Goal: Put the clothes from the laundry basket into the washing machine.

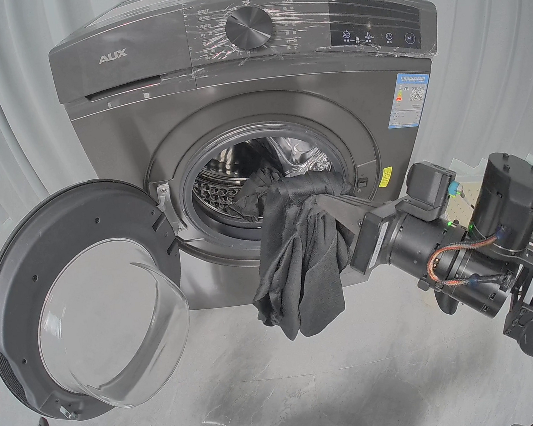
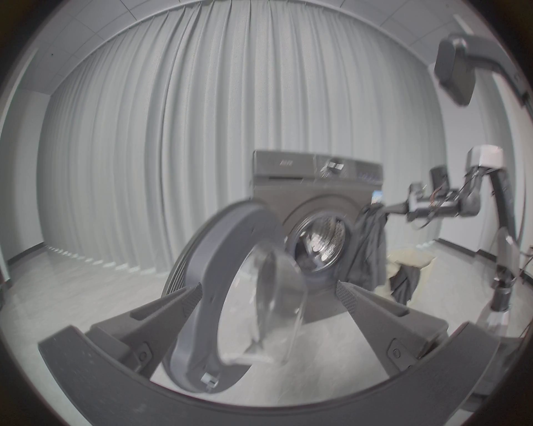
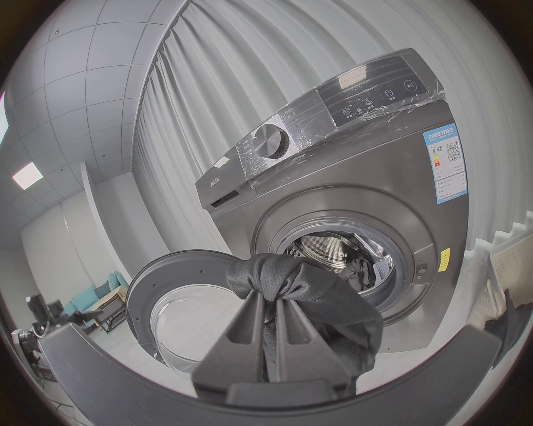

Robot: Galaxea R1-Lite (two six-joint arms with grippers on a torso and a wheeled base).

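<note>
Garment (image 1: 300,263), one, dark, tight in right pincer (image 3: 270,302), at mouth of one washing machine (image 1: 132,130); left pincer (image 2: 268,287) spread.

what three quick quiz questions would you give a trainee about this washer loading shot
1. True or false: the washing machine door is shut.
2. What does the right gripper hold? A: a white towel. B: a dark garment that hangs down in front of the drum opening. C: nothing.
3. Fill in: the fingers of the left gripper are ____ (open or shut).

Key: 1 false, the door stands swung open to the robot's left. 2 B. 3 open, with nothing between them.
</note>
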